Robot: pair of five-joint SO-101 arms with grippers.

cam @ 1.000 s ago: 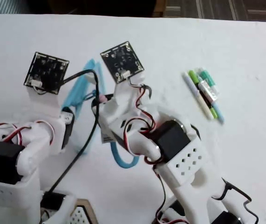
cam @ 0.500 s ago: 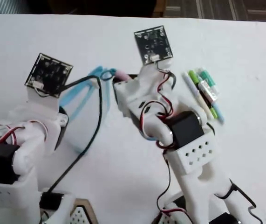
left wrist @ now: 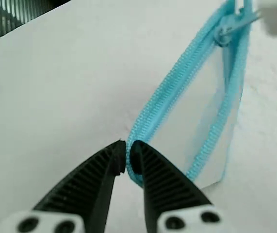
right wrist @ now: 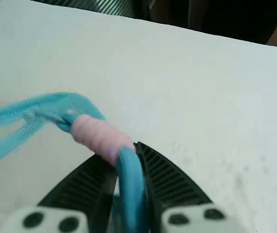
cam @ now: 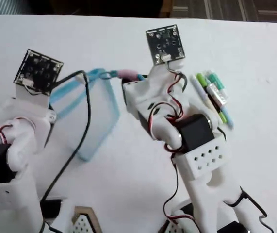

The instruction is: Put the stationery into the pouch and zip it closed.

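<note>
On the white table (cam: 254,48), left gripper (left wrist: 127,153) clamps one end of the clear blue-edged pouch (cam: 99,110), apparently as anchor, while right gripper (right wrist: 126,158) pinches its pink-wrapped zipper pull (right wrist: 99,136).

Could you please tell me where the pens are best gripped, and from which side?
Grip the pens around their middle, coming down from above, jaws across their length. They lie flat on the table, side by side in a slanted bunch, so an end grip might tilt them.

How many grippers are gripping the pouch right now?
2. The left gripper pinches the pouch at its zipper end; the right gripper clamps the pink-wrapped pull tab.
</note>
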